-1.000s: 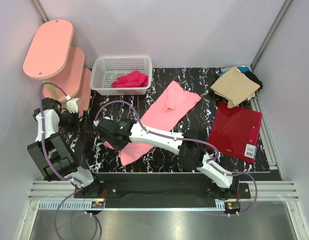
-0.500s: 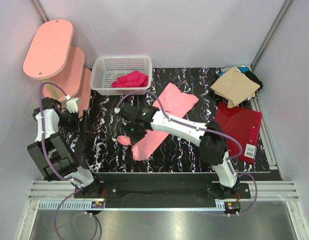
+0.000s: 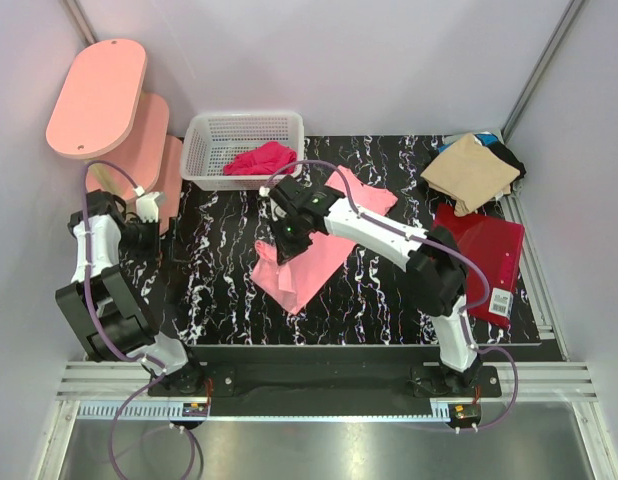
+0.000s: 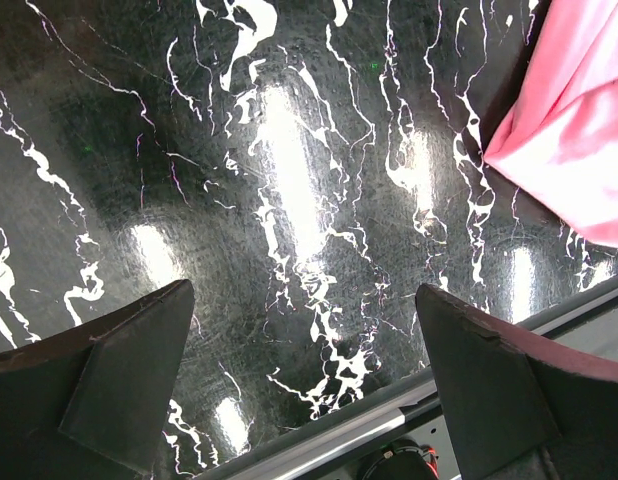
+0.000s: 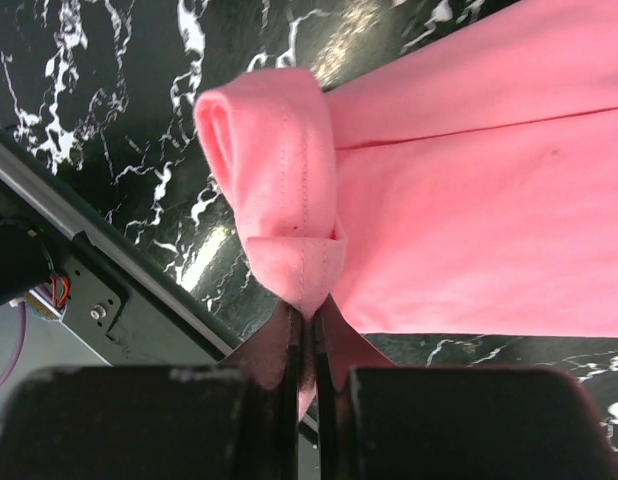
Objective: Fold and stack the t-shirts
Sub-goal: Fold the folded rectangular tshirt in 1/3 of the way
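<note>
Two arms stand at the near edge of the table point(image 3: 219, 280), and only the right one has cloth. The right fingers point(image 5: 277, 345) are clenched on a hem of the pink shirt point(image 5: 469, 200). The edge is bunched there and rolls into a small loop just above the tips, with the stitching line visible. The rest of this shirt spreads flat to the right in the wrist view, on the black marbled surface.

From the top camera, the pink shirt point(image 3: 299, 272) lies diagonally near the middle of the table. One end is near the basket point(image 3: 204, 150) and the other points toward the near edge. The right arm point(image 3: 379, 230) reaches across it to the left, and its wrist covers the middle part of the cloth.

The left fingers point(image 4: 99, 390) stand wide apart with nothing between them, over bare table. A corner of the pink shirt shows at the right edge of the left wrist view, well apart from them. The left arm point(image 3: 94, 240) is folded at the left side of the table.

On the right side, a dark red folder point(image 3: 474, 260) lies flat, with a white tag point(image 3: 502, 303) at its near corner. Just behind it, in the far right corner, a tan shirt point(image 3: 471, 172) rests on a black one point(image 3: 511, 160). The white basket holds a crumpled red cloth point(image 3: 261, 158). Pink boards point(image 3: 97, 95) stand to the left of the basket.
</note>
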Robot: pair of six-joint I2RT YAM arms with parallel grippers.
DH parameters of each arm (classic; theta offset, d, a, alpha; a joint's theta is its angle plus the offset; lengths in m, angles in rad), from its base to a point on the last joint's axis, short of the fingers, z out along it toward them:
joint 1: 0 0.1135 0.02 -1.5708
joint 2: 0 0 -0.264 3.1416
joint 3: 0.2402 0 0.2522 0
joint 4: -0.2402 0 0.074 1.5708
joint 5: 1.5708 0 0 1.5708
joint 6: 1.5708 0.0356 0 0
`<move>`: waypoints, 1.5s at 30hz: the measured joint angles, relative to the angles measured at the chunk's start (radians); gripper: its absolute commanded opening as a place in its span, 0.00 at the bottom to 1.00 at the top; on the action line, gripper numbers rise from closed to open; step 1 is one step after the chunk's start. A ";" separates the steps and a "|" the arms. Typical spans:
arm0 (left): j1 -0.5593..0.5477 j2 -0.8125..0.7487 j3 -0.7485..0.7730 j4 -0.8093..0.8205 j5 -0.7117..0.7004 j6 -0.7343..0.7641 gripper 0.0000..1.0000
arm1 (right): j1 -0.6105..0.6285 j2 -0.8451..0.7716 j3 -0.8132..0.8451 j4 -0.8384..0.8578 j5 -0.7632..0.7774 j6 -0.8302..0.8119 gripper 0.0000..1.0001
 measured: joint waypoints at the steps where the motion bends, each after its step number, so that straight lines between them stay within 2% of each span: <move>1: -0.001 0.000 0.001 0.000 0.000 0.000 0.99 | -0.011 0.000 0.000 0.004 -0.005 -0.003 0.02; 9: -0.008 0.005 0.005 -0.002 0.000 0.000 0.99 | -0.094 0.013 -0.007 0.019 -0.007 -0.025 0.01; 20: -0.011 0.004 0.005 -0.002 -0.006 0.002 0.99 | -0.172 0.125 -0.048 0.046 -0.008 -0.027 0.03; 21: -0.011 0.004 0.005 -0.002 -0.006 0.003 0.99 | -0.178 0.128 -0.051 0.047 -0.008 -0.026 0.06; 24: -0.011 0.004 0.005 -0.002 -0.006 0.005 0.99 | -0.198 0.130 -0.057 0.048 -0.007 -0.026 0.36; 25: -0.011 0.004 0.005 -0.002 -0.006 0.006 0.99 | -0.204 0.130 -0.057 0.051 -0.006 -0.026 0.52; 29: -0.011 0.004 0.005 -0.005 -0.006 0.013 0.99 | -0.225 0.133 -0.056 0.065 0.011 -0.026 0.75; 33: -0.011 0.004 0.005 -0.016 -0.006 0.023 0.99 | -0.247 0.154 -0.032 0.055 0.116 -0.024 0.79; 38: -0.026 0.003 0.005 -0.038 -0.007 0.031 0.99 | -0.282 0.184 0.071 0.002 0.306 -0.022 0.77; 45: -0.122 -0.046 0.016 -0.075 -0.013 0.028 0.99 | -0.261 0.119 0.074 -0.010 0.360 0.001 0.73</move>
